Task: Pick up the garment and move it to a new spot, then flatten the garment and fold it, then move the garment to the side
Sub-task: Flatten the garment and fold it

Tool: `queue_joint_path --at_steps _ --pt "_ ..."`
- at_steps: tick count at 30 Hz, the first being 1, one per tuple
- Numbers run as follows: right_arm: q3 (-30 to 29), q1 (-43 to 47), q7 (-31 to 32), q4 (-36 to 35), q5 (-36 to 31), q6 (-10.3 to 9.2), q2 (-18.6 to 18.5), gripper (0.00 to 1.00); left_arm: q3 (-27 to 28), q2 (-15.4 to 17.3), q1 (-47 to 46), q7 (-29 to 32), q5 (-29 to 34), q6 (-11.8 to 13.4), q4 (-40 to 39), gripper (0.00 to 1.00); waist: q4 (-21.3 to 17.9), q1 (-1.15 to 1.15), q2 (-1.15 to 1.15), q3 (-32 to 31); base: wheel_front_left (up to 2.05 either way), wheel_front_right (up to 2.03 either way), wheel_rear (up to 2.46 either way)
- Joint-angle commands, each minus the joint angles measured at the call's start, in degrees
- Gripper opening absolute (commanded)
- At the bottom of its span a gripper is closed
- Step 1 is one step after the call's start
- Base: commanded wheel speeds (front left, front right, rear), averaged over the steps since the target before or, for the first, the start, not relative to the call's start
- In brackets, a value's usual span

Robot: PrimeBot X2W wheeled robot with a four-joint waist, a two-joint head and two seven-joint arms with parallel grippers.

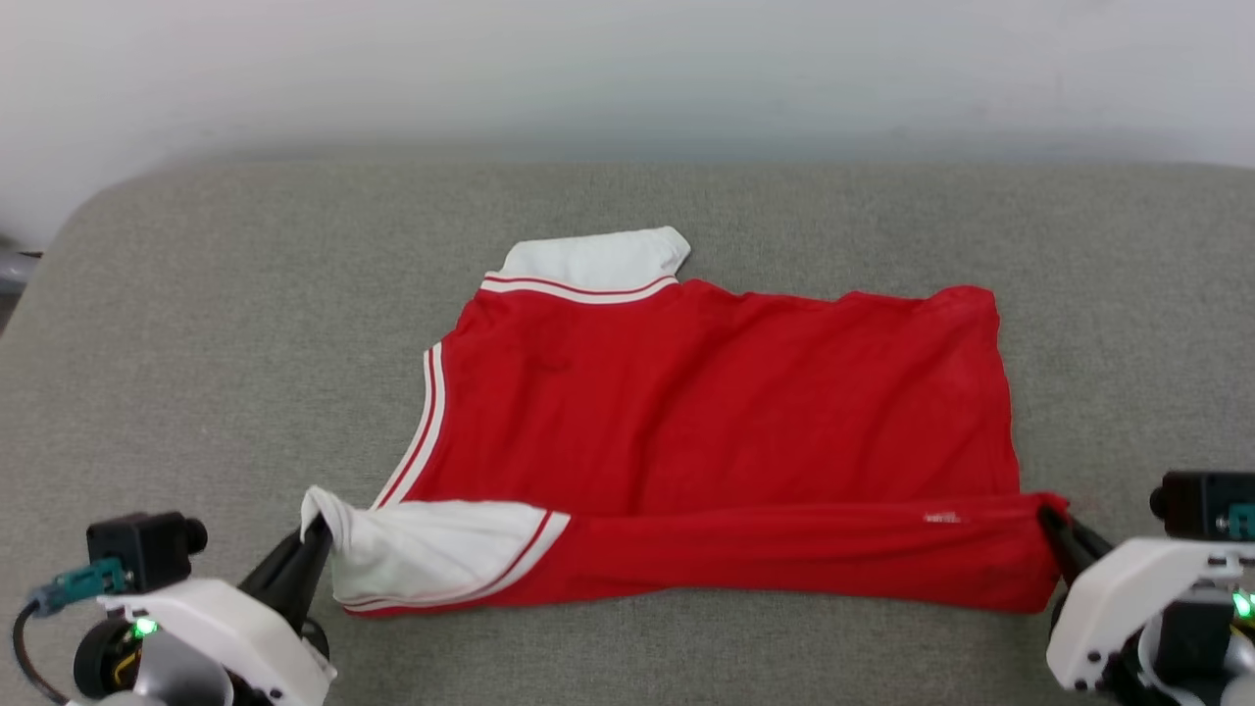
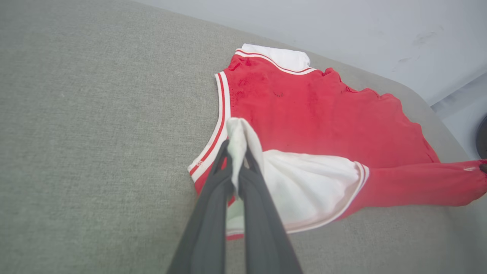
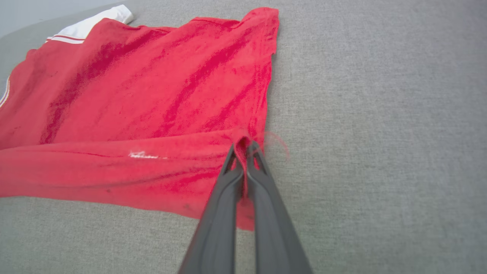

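Lying flat-ish on the grey cushion (image 1: 196, 324), the garment (image 1: 706, 392) sits dead centre, near edge rolled over. Left gripper (image 1: 316, 537) at 8 o'clock is clamped on the white sleeve (image 1: 431, 549); right gripper (image 1: 1054, 520) at 4 o'clock is pinched onto the red hem corner (image 1: 1020, 549).

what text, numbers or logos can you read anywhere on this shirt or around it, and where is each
Nothing here reads clearly.
White mark near the hem of the garment: too small and blurred to read.
Tiny red mark on the striped trim: too small to read.
No number or lettering shows on the red side facing up.
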Motion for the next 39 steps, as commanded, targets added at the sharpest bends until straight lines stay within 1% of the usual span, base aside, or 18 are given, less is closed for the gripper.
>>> queue_joint_path --at_steps 1,6,10,12,17,19,21,22,23,24,25,26,27,29,32,33,35,39 --pt "0.28 -1.94 0.16 0.84 -0.64 -0.06 -0.45 0.0 0.0 -0.49 -1.95 -0.59 0.61 -0.61 1.25 0.0 -0.41 -0.01 0.0 1.6 0.0 0.0 0.0" --pt "0.45 -8.44 -1.3 4.86 -1.15 -0.06 -0.98 0.0 -0.22 -2.86 -8.23 -2.68 1.49 -2.94 6.87 0.0 -0.24 -0.01 0.0 5.05 0.0 0.0 0.0" --pt "0.78 -12.52 -3.29 9.41 -1.64 -0.06 -1.74 0.0 -0.61 -4.51 -12.5 -4.66 2.41 -5.04 11.66 0.0 -0.22 -0.01 0.0 7.35 0.0 0.0 0.0" --pt "0.95 -14.12 -4.27 11.78 -1.81 -0.06 -1.77 0.0 -0.52 -5.35 -14.01 -5.46 1.88 -6.33 14.09 0.0 -0.2 -0.01 0.0 8.33 0.0 0.0 0.0" --pt "1.97 -16.98 -6.96 17.84 -2.0 -0.06 -1.77 0.0 -2.23 -6.98 -17.56 -4.93 1.21 -9.43 20.12 0.0 -0.12 -0.01 0.0 10.3 0.0 0.0 0.0" --pt "2.69 -17.51 -8.03 20.54 -2.83 -0.06 -2.23 0.0 -3.13 -7.61 -18.54 -4.19 0.57 -10.15 22.87 0.0 -0.08 -0.01 0.0 10.64 0.0 0.0 0.0" --pt "3.39 -17.9 -9.07 23.3 -2.61 -0.07 -1.96 0.0 -4.19 -8.63 -19.65 -3.33 -0.47 -10.95 25.08 0.0 -0.13 -0.01 0.0 10.81 0.0 0.0 0.0" --pt "3.78 -17.88 -9.49 24.4 -3.02 -0.07 -2.19 0.07 -4.72 -8.84 -20.1 -2.91 -0.78 -11.18 26.05 0.0 -0.15 -0.01 0.0 10.8 0.0 0.0 0.0" --pt "4.02 -17.97 -9.87 25.56 -2.84 -0.07 -2.2 0.26 -5.41 -8.98 -20.4 -2.56 -1.1 -11.43 26.76 0.0 -0.15 -0.01 0.0 10.76 0.0 0.0 0.0" --pt "4.33 -18.09 -10.34 26.56 -2.31 -0.06 -1.98 0.57 -5.73 -9.18 -20.58 -2.9 -1.32 -11.53 27.5 0.19 -0.16 -0.01 0.0 10.56 0.0 0.0 0.0" --pt "4.91 -18.25 -11.25 27.15 -2.22 -0.06 -2.1 0.98 -6.01 -9.36 -20.6 -3.14 -1.69 -11.69 28.05 0.42 -0.19 -0.01 0.0 10.31 0.0 0.0 0.0" --pt "5.22 -18.33 -12.23 27.61 -1.71 -0.06 -2.14 1.0 -6.33 -9.42 -20.66 -3.46 -1.82 -11.75 28.58 0.72 -0.24 -0.01 0.0 10.01 0.0 0.0 0.0" --pt "5.74 -18.28 -13.56 27.73 -1.18 -0.06 -2.06 1.0 -6.47 -9.44 -20.89 -4.04 -1.95 -11.73 28.97 1.0 -0.28 -0.01 0.0 9.68 0.0 0.0 0.0" --pt "6.23 -18.09 -16.81 27.34 -0.63 -0.07 -2.35 1.0 -5.88 -9.37 -21.17 -5.74 -2.65 -11.83 29.46 1.0 -0.47 -0.01 0.0 8.98 0.0 0.0 0.0" --pt "6.65 -18.23 -22.52 25.79 -0.17 -0.07 -3.05 1.0 -5.1 -8.14 -20.98 -8.13 -2.46 -11.84 30.32 1.0 -0.95 -0.01 0.0 7.57 0.0 0.0 0.0" --pt "6.65 -18.23 -22.52 25.79 -0.17 -0.07 -3.05 1.0 -5.1 -8.14 -20.98 -8.13 -2.46 -11.84 30.32 1.0 -0.95 -0.01 0.0 7.57 0.0 0.0 0.0" --pt "6.87 -17.54 -25.87 24.85 -0.5 -0.06 -3.04 1.0 -5.19 -7.37 -20.61 -8.64 -1.95 -11.82 30.89 1.0 -1.14 -0.01 0.0 6.35 0.0 0.0 0.0" --pt "6.0 -15.87 -30.28 22.58 -1.87 -0.06 -2.64 1.0 -4.63 -4.85 -19.81 -8.09 -1.33 -10.3 30.97 1.0 -1.5 -0.01 0.0 3.95 0.0 0.0 0.0"
